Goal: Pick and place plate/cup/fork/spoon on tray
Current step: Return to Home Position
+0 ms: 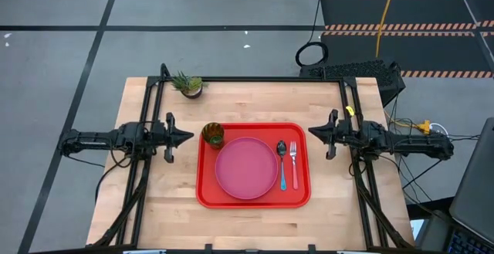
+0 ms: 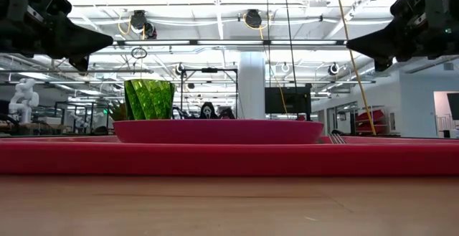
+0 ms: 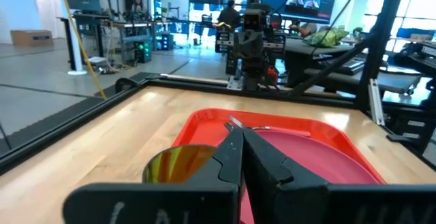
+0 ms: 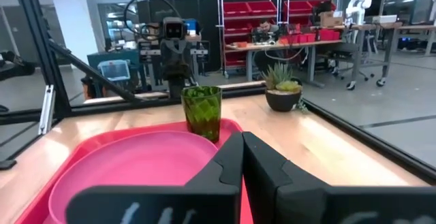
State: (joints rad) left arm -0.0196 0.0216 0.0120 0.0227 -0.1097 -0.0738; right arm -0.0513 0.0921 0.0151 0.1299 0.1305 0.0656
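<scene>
The tray (image 1: 302, 195) holds the plate (image 1: 246, 167) at centre, the cup (image 1: 213, 134) at the plate's 10 o'clock, the spoon (image 1: 282, 162) and fork (image 1: 293, 161) side by side at its 3 o'clock. The left gripper (image 1: 188, 137) hangs by the tray's 10 o'clock corner, the right gripper (image 1: 312, 133) by 2 o'clock, both claws narrow, empty.

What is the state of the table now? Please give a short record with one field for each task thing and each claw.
tray: on the wooden table, between the two arms
plate: flat in the tray's middle
cup: upright in the tray, in the corner nearest the potted plant
spoon: in the tray, between plate and fork
fork: in the tray, beside the spoon, on the right arm's side
left claw: shut, empty, raised beside the tray
right claw: shut, empty, raised beside the tray
</scene>
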